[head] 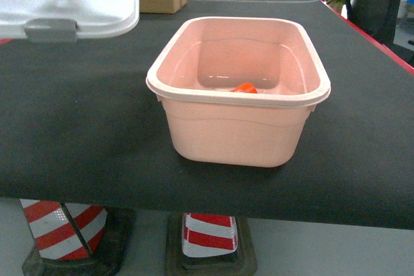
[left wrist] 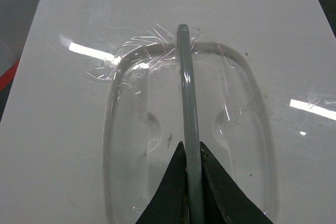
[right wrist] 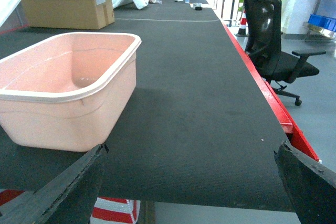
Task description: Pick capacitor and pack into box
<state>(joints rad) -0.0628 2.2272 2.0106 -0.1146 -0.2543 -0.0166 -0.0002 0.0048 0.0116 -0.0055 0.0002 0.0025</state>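
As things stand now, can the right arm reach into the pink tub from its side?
Probably yes. The right gripper is open and empty. The pink tub has no lid on it, and only bare black table lies between them.

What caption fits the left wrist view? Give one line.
Left gripper shut on the grey handle of the white lid, seen from above.

A warehouse-style workshop or industrial test floor: a long table (right wrist: 210, 103) topped with black matting and edged in red, resting above red-and-white striped traffic cones (head: 210, 234). Brown cardboard cartons (right wrist: 65, 3) sit at its far end, a black office chair (right wrist: 273, 40) alongside, blue bins (right wrist: 321, 22) shelved beyond.
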